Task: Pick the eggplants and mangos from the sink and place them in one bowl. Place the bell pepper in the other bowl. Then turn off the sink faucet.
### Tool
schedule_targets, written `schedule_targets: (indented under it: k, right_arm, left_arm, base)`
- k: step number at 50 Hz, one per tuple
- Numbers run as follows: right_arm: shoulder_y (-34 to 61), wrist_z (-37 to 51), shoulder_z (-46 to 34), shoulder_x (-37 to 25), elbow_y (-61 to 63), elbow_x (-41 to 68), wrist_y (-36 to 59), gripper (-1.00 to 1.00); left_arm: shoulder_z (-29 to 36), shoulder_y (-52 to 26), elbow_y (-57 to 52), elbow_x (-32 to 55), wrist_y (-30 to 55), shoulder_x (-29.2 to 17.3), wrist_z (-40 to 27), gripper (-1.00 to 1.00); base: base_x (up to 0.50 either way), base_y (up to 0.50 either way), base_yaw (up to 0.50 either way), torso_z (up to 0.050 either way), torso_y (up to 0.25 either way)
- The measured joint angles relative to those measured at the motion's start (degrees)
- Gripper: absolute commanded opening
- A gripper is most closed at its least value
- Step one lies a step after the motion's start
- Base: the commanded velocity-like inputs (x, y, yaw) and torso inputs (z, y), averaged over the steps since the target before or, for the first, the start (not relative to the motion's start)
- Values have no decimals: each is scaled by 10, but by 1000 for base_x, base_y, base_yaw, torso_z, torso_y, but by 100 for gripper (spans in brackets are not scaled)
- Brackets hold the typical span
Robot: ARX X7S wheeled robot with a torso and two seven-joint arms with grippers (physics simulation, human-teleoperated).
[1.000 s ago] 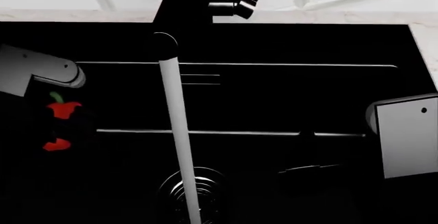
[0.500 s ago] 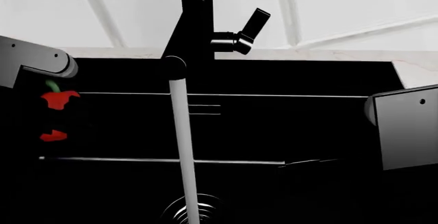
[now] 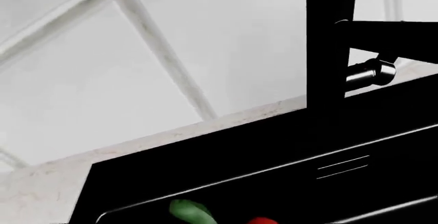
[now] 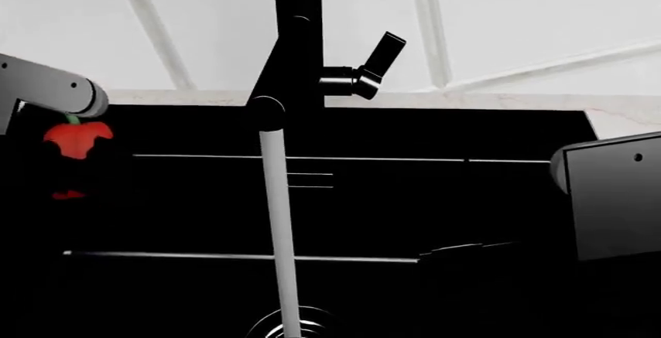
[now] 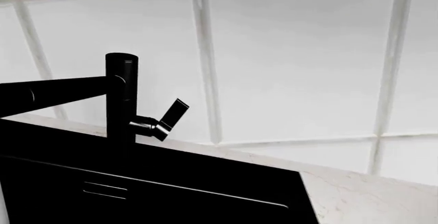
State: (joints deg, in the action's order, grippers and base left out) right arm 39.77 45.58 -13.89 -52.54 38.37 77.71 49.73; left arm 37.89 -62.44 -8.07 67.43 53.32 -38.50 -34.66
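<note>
glossy black sink (image 4: 434,133); red bell pepper (image 4: 79,138) perhaps in left claw, grip unclear.

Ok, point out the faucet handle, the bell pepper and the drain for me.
faucet handle (image 4: 383,52), head view, on the middle of the raised black lever.
bell pepper (image 4: 79,138), head view, on its red body below the green stem.
drain (image 4: 312,324), head view, on the ribbed ring beside the water stream.
</note>
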Motion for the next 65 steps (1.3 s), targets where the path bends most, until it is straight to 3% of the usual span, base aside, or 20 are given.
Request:
schedule_targets:
  k: [13,26,47,65]
  right_arm:
    - [-14,-5,2,1,0,-10,-11,100]
    - [-26,3,5,2,1,-10,-18,100]
    - [-42,17,8,2,2,-4,-25,100]
    - [-51,24,17,-8,12,3,-30,100]
  left_arm:
    - [-15,32,-152,-21,-37,-68,-24,-100]
    - [-37,66,-214,-6,-66,-100,-46,-100]
    - [-49,75,-242,8,-77,-109,-62,-100]
    - [-54,78,-249,17,-80,-111,-69,-100]
  base:
    - [0,0,0,0,0]
    - [-196,0,0,0,0]
    - [-436,-79,0,0,0]
    - [-442,-366,0,0,0]
